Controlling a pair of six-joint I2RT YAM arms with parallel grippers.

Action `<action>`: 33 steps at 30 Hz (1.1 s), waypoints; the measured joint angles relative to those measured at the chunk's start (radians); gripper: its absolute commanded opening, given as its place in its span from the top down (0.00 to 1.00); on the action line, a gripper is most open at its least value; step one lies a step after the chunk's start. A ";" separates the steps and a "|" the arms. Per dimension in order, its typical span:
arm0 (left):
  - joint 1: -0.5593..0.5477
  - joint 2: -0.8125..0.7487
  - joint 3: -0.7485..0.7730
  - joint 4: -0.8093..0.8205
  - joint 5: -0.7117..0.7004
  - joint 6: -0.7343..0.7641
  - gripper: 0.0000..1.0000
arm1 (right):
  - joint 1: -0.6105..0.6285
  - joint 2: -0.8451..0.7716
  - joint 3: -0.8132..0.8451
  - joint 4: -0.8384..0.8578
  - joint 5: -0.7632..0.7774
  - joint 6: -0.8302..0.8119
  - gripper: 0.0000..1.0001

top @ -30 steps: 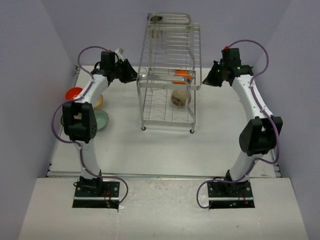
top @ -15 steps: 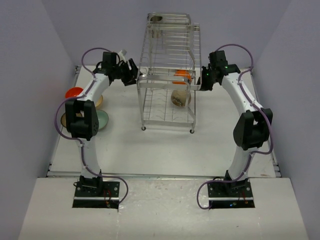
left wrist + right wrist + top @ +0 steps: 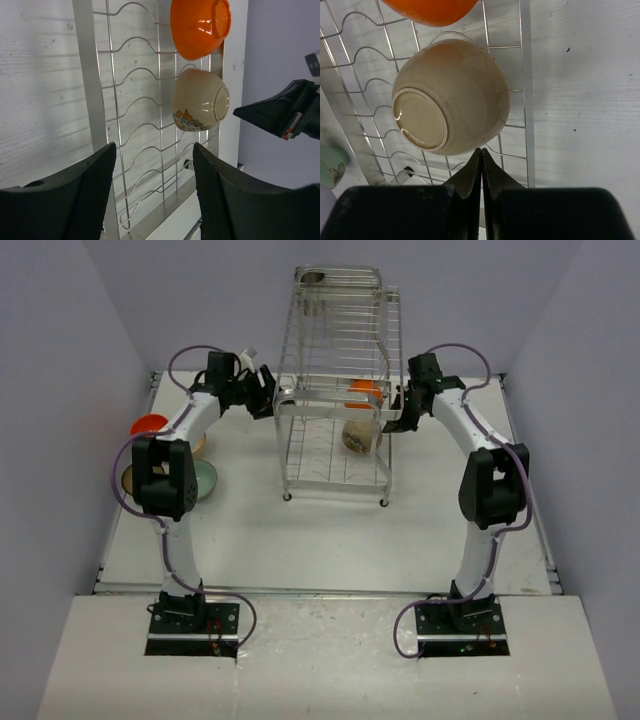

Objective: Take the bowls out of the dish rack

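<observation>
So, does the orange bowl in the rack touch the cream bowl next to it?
Apart. The left wrist view shows a clear gap between the orange bowl and the cream bowl, with wires of the dish rack visible through it.

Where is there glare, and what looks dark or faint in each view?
Left wrist: white glare streaks on the glossy orange round bowl. Right wrist: the cream-beige round bowl is sharp; the shut right gripper is a dark silhouette. Top external: even light, but the thin bars of the shiny silver wire dish rack look faint.
</observation>
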 measured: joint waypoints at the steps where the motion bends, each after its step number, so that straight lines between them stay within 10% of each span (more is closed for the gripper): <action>1: -0.001 0.000 0.000 0.006 0.006 -0.003 0.37 | 0.001 0.010 0.000 0.003 0.000 0.000 1.00; 33: -0.055 0.034 -0.016 0.092 0.102 -0.052 0.37 | 0.064 0.215 0.131 0.045 -0.034 0.011 1.00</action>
